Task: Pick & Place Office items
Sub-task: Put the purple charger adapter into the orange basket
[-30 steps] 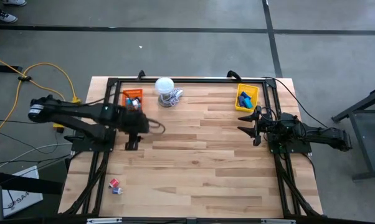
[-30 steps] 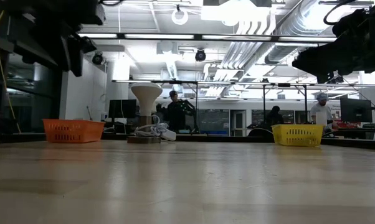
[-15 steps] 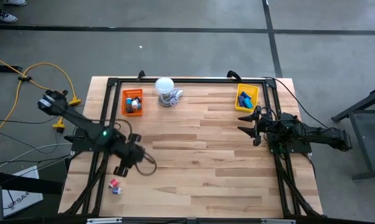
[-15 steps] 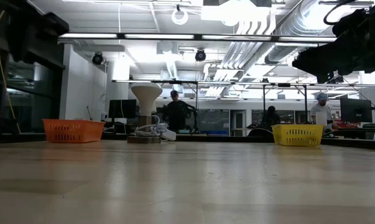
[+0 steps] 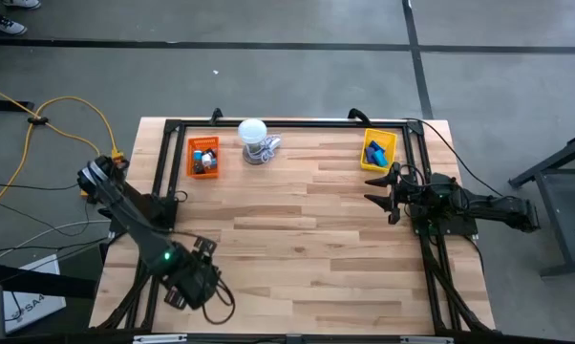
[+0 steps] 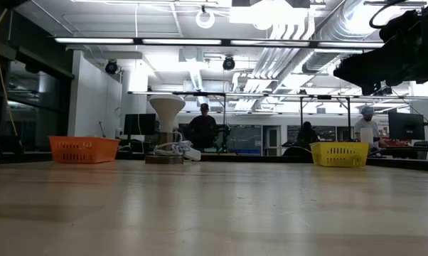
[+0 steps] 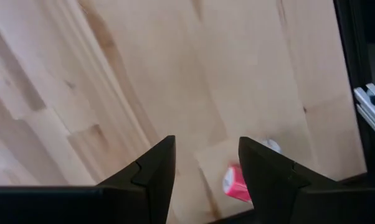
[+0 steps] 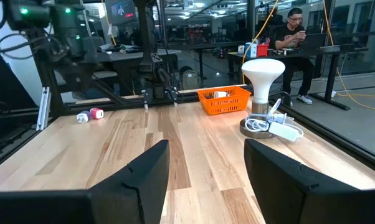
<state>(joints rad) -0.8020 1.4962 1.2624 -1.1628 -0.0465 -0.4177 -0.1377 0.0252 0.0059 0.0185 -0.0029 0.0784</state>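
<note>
Two tiny office items, a red piece [image 7: 237, 183] and a white bit [image 7: 271, 144], lie on the wood at the table's near left corner; the right wrist view shows them side by side [image 8: 91, 114]. My left gripper [image 7: 206, 142] hovers open above them, pointing down, and hides them in the high view [image 5: 180, 291]. More small pieces sit in the orange tray [image 5: 203, 156] and the yellow tray [image 5: 376, 151]. My right gripper [image 5: 381, 191] waits open at the right side, just near of the yellow tray.
A white round-topped object [image 5: 254, 140] with a coiled white cord stands at the far edge between the trays. A black frame [image 5: 268, 122] runs along the table's edges. Bare wood [image 5: 297, 239] fills the middle. People sit and stand in the room beyond.
My left arm has swung from beside the orange tray toward the table's near edge, ending over the small pieces at the near left corner. It has left the low view. The right arm has kept still.
</note>
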